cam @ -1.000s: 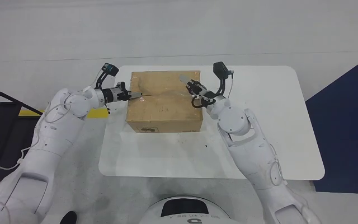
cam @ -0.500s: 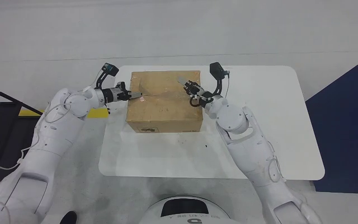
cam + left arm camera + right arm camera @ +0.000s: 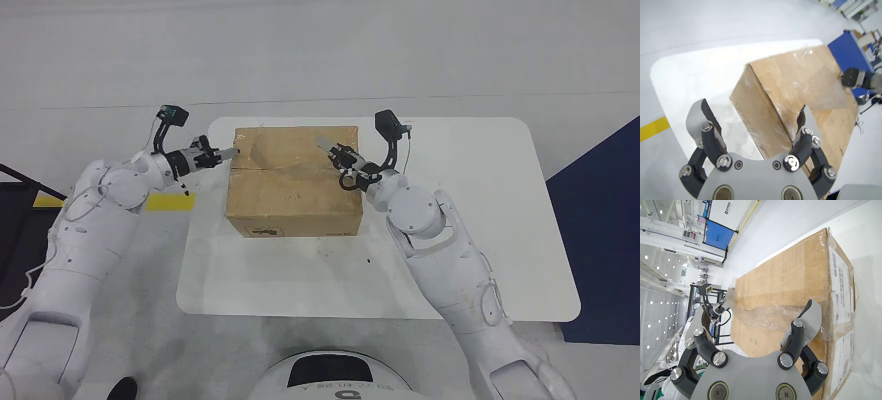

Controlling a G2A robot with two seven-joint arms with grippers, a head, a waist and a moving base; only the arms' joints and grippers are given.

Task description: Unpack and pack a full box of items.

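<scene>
A closed brown cardboard box (image 3: 292, 188) stands on the white table (image 3: 470, 220). A strip of clear tape (image 3: 761, 315) is peeled up along the box's top seam, and one end rises off the top (image 3: 815, 94). My left gripper (image 3: 228, 152) is open at the box's far left corner, just off the edge, with nothing between its fingers (image 3: 705, 111). My right gripper (image 3: 335, 153) hovers open over the far right part of the top. The loose tape runs past one of its fingers. Beyond the tape, the left gripper (image 3: 721, 307) appears again.
White labels (image 3: 840, 279) cover the box's right end face. Bare table lies right of the box and in front of it (image 3: 300, 275). A yellow floor line (image 3: 170, 201) runs beside the table's left edge. A blue panel (image 3: 600, 200) stands to the right.
My left gripper has drawn back off the box top, to the left and farther away. The right gripper shifted slightly left a second ago and has kept still since.
</scene>
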